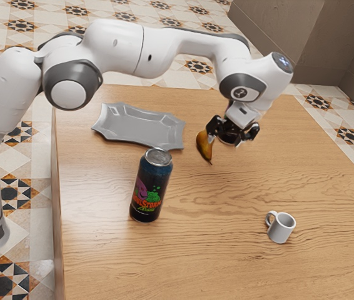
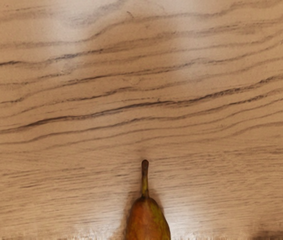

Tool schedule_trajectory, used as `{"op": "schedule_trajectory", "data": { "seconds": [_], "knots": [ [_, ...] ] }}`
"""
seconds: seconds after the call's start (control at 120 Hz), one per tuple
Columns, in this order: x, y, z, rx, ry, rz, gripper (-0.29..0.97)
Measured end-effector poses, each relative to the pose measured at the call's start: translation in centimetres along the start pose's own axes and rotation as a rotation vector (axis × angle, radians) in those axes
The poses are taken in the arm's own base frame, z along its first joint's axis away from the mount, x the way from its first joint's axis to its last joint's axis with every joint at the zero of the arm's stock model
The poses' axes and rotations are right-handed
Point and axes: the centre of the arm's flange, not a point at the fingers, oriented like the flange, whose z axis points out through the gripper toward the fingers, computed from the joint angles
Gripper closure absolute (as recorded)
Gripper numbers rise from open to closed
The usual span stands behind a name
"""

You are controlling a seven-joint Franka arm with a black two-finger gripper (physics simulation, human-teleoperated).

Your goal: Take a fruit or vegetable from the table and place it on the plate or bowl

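- The Franka arm's black gripper (image 1: 218,135) appears open beside a yellow-brown pear (image 1: 203,147), which lies on the wooden desk (image 1: 227,250).
- Seen from the side, the pear rests on the desk beside the gripper, on the exterior view's left. Its long axis lies along the desk and its narrow end points toward the front of the exterior view.
- From the wrist camera, the pear (image 2: 145,222) sits just under the hand, its stem (image 2: 144,176) pointing straight out over bare wood grain.
- The grey plate (image 1: 127,122) lies toward the exterior view's left of the pear and slightly farther back. Its nearest corner is just beside the fruit.
- Judging by this, the grasp is still to come, then the lift and a short carry toward the exterior view's left to bring the pear over the plate.
- A dark drink can (image 1: 151,185) stands near the plate's front edge, below the likely path. A white mug (image 1: 281,226) sits well apart, toward the exterior view's right.
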Motion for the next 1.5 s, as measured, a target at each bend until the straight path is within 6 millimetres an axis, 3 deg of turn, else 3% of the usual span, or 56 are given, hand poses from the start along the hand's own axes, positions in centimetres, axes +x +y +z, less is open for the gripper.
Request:
{"op": "schedule_trajectory", "data": {
  "seconds": [0.108,0.2,0.408,0.667,1.283,1.5],
  "knots": [
    [0.2,-0.8,1.5,0.000,-0.010,0.006,0.00],
    [-1.0,-1.3,2.7,0.001,-0.012,-0.008,0.00],
    [-3.2,-1.7,4.0,0.009,-0.012,-0.034,0.00],
    [-3.8,-2.2,6.0,-0.008,-0.011,-0.035,0.00],
    [-7.1,-0.7,6.9,-0.095,-0.030,-0.079,0.00],
    [-7.3,-0.4,7.4,-0.128,-0.027,-0.080,0.00]
  ]
}}
